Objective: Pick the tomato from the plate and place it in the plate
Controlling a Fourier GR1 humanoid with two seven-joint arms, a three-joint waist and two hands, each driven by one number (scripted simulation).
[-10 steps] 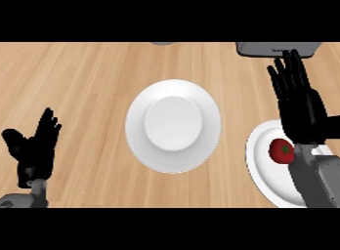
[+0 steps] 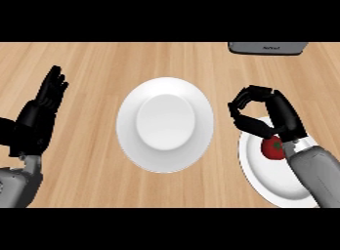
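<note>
We see the right hand (image 2: 270,114) with fingers and thumb curled into a ring that holds nothing, hovering over the far edge of the right plate (image 2: 270,183). The tomato (image 2: 272,147) lies on that plate, just beside the wrist, partly hidden by the forearm. To its left, well apart, sits the centre plate (image 2: 165,122). The left hand (image 2: 36,117) rests at the left edge, fingers straight and together, pointing up. A grey appliance (image 2: 266,48) shows at the far edge of the counter (image 2: 94,63)
</note>
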